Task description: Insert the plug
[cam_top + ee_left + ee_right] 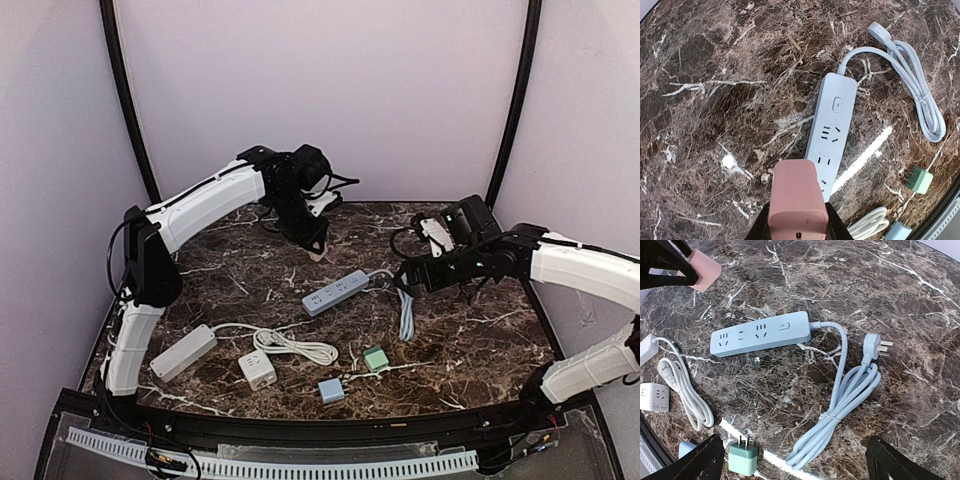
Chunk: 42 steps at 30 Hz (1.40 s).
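The left gripper [317, 243] is clamped on a pink plug [797, 200], held above the bench [470, 350] near the strip [335, 292], with the arm arched high and its wrist turned down. The right gripper [408, 272], spread wide and empty, reaches in low over the strip's cord [406, 318]. Print on the strip is too small to read.
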{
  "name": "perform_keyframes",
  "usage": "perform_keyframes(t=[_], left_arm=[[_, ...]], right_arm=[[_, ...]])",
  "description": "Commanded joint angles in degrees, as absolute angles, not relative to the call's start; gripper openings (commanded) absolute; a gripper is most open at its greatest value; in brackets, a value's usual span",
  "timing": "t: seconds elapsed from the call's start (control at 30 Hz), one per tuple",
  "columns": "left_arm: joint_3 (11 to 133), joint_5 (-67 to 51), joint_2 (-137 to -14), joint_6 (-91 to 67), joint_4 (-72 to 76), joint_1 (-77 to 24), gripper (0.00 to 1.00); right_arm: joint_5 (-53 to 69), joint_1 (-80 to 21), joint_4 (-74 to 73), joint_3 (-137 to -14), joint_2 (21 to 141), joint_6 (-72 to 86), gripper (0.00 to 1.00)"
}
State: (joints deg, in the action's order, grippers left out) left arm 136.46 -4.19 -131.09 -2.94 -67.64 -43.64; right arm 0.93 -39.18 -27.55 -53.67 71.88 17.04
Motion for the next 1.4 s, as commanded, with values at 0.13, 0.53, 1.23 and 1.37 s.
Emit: perform_keyframes(t=[0.13,0.53,1.23,1.37], left_arm=[[140.9,-3.7,-135.9,2.7,-63.6,-45.7,0.01],[144.3,-5.3,-140.0,11.4,-63.0,-47.7,0.01],[144.8,-0.7,-144.2,16.0,-65.2,-48.9,0.01],[144.8,-0.7,-144.5,16.0,-65.5,-49.2,0.01]], right_arm=[[-2.6,-37.8,-31.6,-54.9,70.7,17.3,0.99],[-1.5,-37.7,-33.0,-55.9,72.0,16.3,0.99],[-1.3,-37.6,-31.5,-53.3,72.2,15.9,0.99],[-1.6,-37.6,-31.5,-52.7,71.9,15.7,0.99]])
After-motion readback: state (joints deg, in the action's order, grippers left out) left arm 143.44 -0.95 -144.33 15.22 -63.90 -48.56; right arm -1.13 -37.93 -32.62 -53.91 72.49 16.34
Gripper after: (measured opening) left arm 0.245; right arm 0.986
